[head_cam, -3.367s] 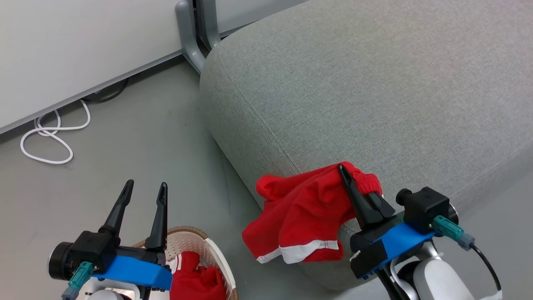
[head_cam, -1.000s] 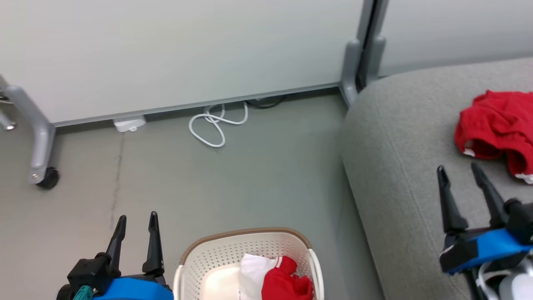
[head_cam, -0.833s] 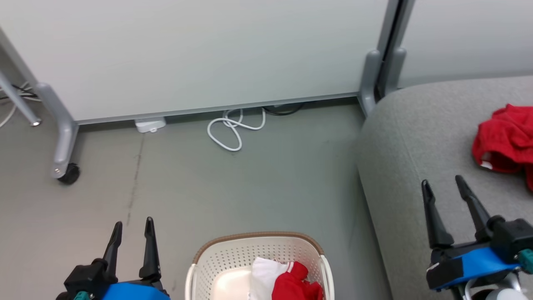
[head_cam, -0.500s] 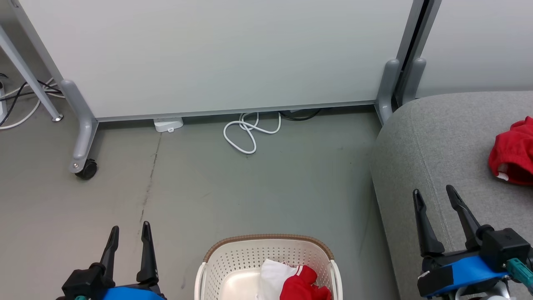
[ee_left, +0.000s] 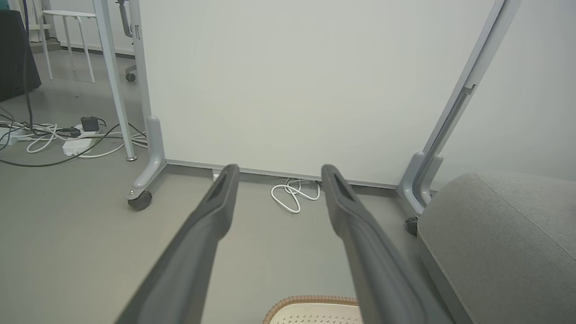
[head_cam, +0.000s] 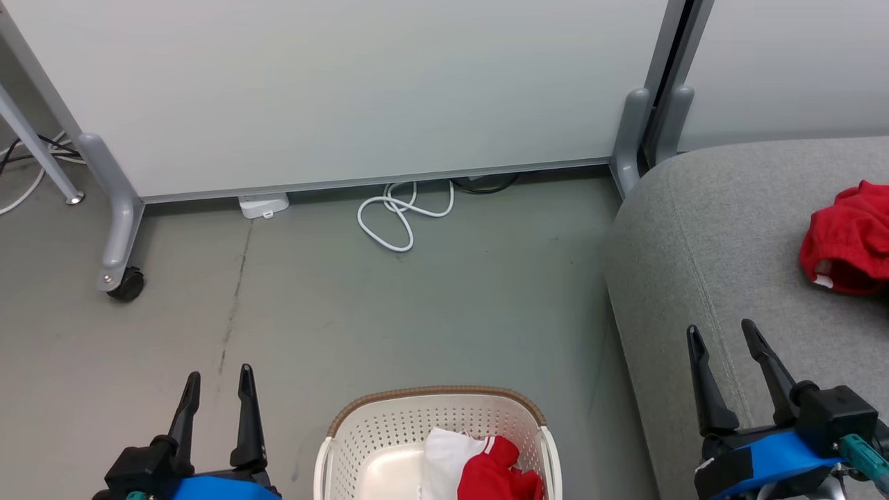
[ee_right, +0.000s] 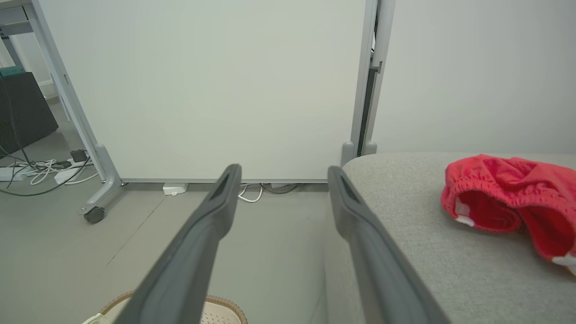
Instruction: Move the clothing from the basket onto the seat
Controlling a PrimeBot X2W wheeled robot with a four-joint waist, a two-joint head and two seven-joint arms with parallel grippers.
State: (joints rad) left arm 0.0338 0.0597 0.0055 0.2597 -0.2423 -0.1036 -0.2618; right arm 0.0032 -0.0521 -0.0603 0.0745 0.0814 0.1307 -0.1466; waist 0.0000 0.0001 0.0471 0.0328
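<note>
The cream basket (head_cam: 430, 417) with a brown rim sits on the floor at the bottom middle of the head view, its rim also showing low in the left wrist view (ee_left: 315, 303) and the right wrist view (ee_right: 220, 308). Inside lies a red garment with white panels (head_cam: 479, 465). A second red garment (head_cam: 844, 239) lies crumpled on the grey sofa (head_cam: 736, 229), also seen on the sofa in the right wrist view (ee_right: 508, 193). My left gripper (head_cam: 217, 378) is open over the floor left of the basket. My right gripper (head_cam: 721, 333) is open above the sofa's front corner, nothing between its fingers.
A white partition on wheeled grey legs (head_cam: 114, 229) stands behind, with a second leg (head_cam: 632, 132) beside the sofa. A looped white cable (head_cam: 399, 215) and a white adapter (head_cam: 264, 205) lie at its base. More cables and a power strip (ee_left: 74, 146) lie at left.
The camera has swung left from the sofa toward the basket. My right gripper let go of the red garment, which now lies on the sofa. Both grippers are open.
</note>
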